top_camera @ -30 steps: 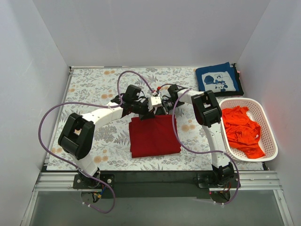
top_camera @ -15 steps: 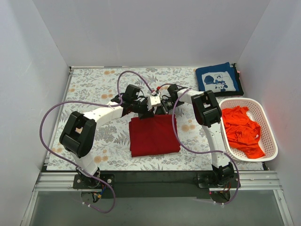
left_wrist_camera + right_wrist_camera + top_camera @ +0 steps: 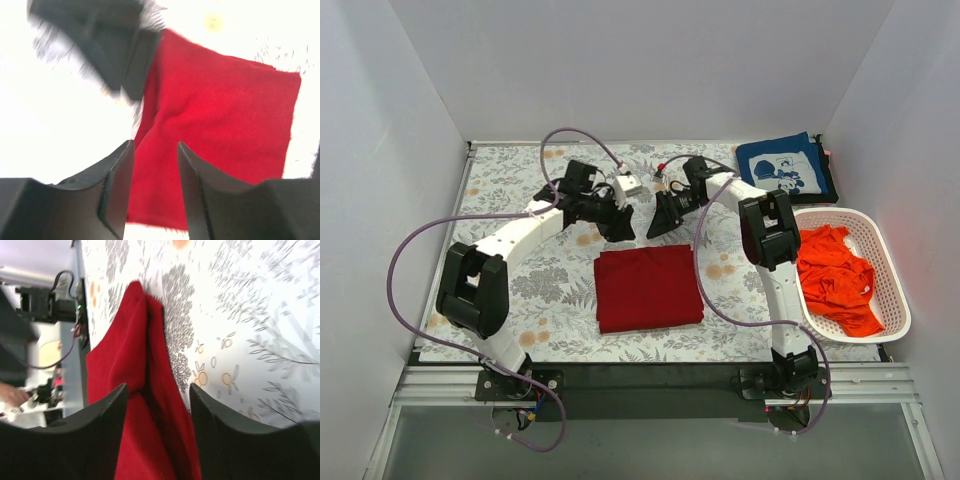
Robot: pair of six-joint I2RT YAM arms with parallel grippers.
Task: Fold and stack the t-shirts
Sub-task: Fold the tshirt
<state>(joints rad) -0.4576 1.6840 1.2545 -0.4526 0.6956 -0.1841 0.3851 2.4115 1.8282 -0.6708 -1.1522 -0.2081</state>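
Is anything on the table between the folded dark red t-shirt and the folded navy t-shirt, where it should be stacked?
No object: only floral table cloth lies between the dark red t-shirt and the navy t-shirt. The robot's own right arm crosses above that line; the white perforated basket stands aside.

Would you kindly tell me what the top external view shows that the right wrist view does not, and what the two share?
Only the top external view shows the folded navy t-shirt at the far right corner and the white basket holding the orange-red t-shirt. Only the right wrist view shows the stacked layers along one folded edge of the dark red t-shirt, framed by the open right end effector. Both show the dark red t-shirt lying on the floral table cloth.
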